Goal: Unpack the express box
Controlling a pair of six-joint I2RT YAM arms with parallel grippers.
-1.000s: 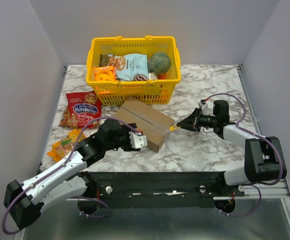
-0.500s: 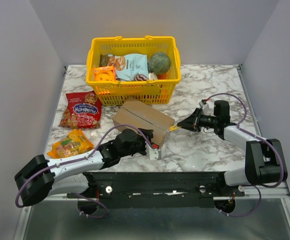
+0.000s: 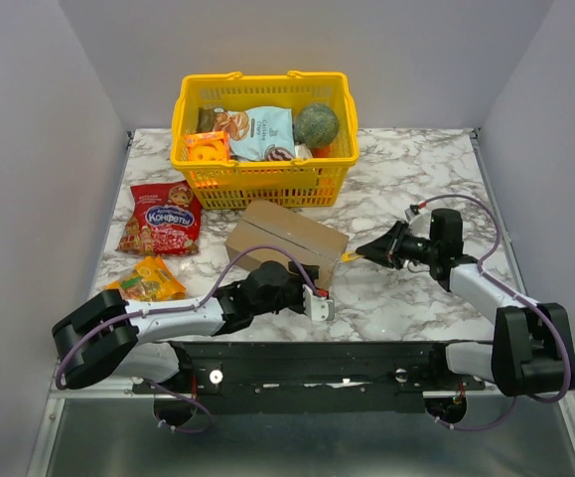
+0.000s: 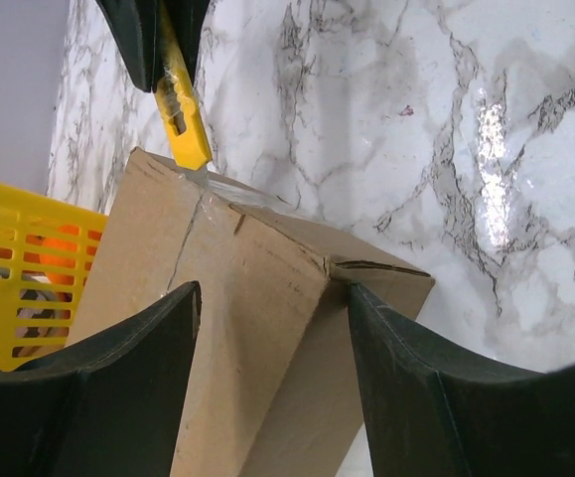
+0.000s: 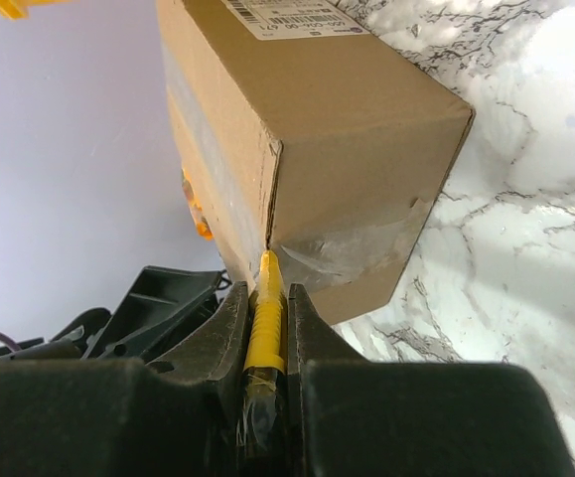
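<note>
**Cutter tip on box edge, left claw straddling a corner**

The express box [image 3: 287,238] sits flaps shut on the table [image 3: 406,169], skewed, just in front of the yellow basket [image 3: 193,109] and near centre. Its label faces the basket in the right wrist view [image 5: 347,129]. Clear tape wraps the end edge.

My right claw [image 3: 371,248] is clamped on a yellow cutter [image 3: 351,255] and comes in low from the right. In its own camera the cutter [image 5: 265,318] runs straight out between the fingers, and its tip meets the top edge of the box's end right at the tape. The left wrist view shows the same tip [image 4: 183,109] against the taped edge.

My left claw [image 3: 317,303] is at the box's near right corner with jaws spread wide. The box [image 4: 227,328] fills the gap between the fingers [image 4: 118,388]. I can't tell if either pad actually touches cardboard.

To the left of the box, a red candy bag [image 3: 163,217] and an orange snack bag [image 3: 148,281] lie flat on the table. The basket holds several packaged goods.
</note>
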